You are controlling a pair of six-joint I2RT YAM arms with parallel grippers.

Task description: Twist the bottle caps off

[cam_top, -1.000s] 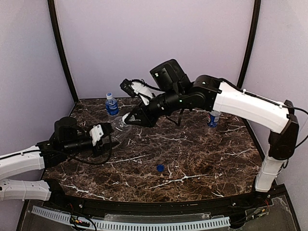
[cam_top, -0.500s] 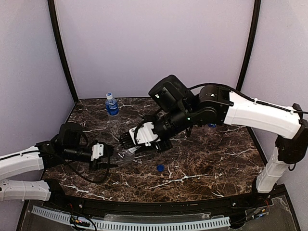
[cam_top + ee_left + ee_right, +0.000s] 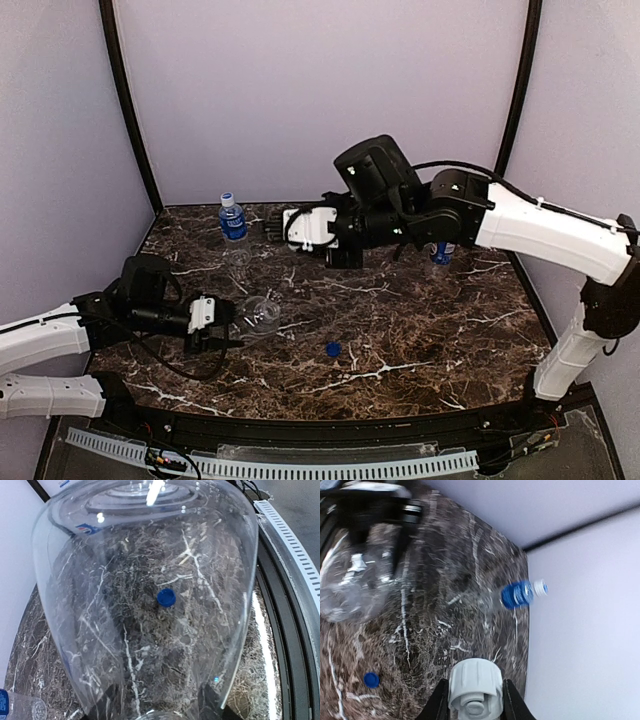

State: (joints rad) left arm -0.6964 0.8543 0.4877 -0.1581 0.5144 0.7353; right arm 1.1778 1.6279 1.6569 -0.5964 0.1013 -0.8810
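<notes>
My left gripper [image 3: 220, 319] is shut on the unlabelled clear bottle [image 3: 259, 315], which it holds lying on its side low over the table. In the left wrist view the bottle [image 3: 150, 555] fills the frame, with the gripper [image 3: 160, 707] at its base. My right gripper [image 3: 270, 228] is raised over the back of the table. In the right wrist view it [image 3: 475, 697] is shut on the white cap [image 3: 475, 685]. A loose blue cap [image 3: 332, 348] lies on the table. The blue-label bottle [image 3: 232, 218] stands capped at the back left. The Pepsi bottle [image 3: 443, 250] stands behind my right arm.
The marble table [image 3: 420, 330] has a raised black rim [image 3: 330, 430] at the front. Purple walls close in the back and sides. The blue cap [image 3: 166, 597] shows through the held bottle, and also in the right wrist view [image 3: 371, 680].
My right gripper has pulled away from the clear bottle's mouth, toward the back, with the white cap. My left gripper has lowered the bottle toward the table.
</notes>
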